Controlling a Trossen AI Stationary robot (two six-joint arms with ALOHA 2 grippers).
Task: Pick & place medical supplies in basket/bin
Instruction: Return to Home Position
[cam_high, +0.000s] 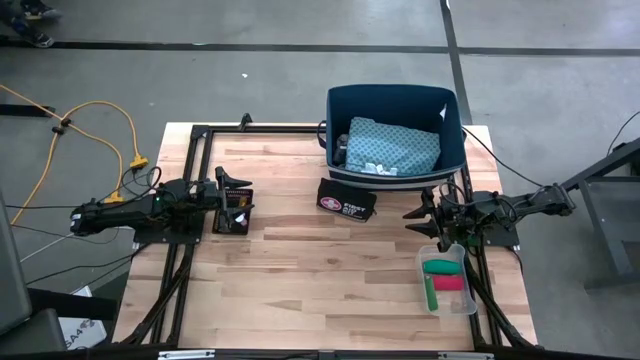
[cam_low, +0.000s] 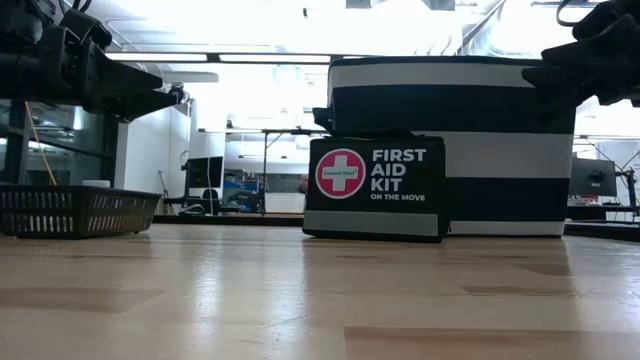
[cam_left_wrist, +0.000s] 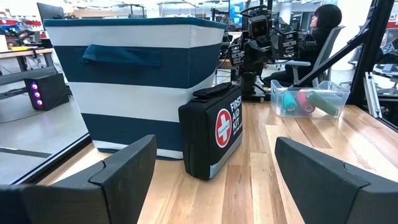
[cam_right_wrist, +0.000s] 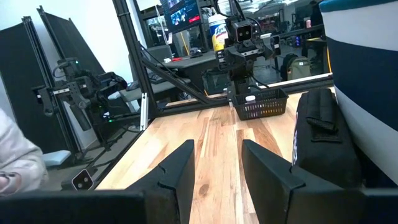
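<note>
Not done yet, I'd say. Nearest me, right of the first aid kit (cam_low: 375, 187): clear tray (cam_high: 458, 300) holding a green roll (cam_high: 440, 266) and a red roll (cam_high: 450, 283). Level with the kit: right gripper (cam_right_wrist: 216, 149) on its right, jaws apart, nothing held. Left gripper (cam_left_wrist: 214, 149) is on its left over the black mesh basket (cam_low: 75, 208), jaws wide, nothing held. Just behind the kit: striped bin (cam_high: 452, 150), teal patterned cloth (cam_high: 395, 145) inside. No loose supplies visible around the kit, so probably only the kit is left to put away. Kit reads "FIRST AID KIT ON THE MOVE", white cross in a pink disc; the disc's small print is illegible.
</note>
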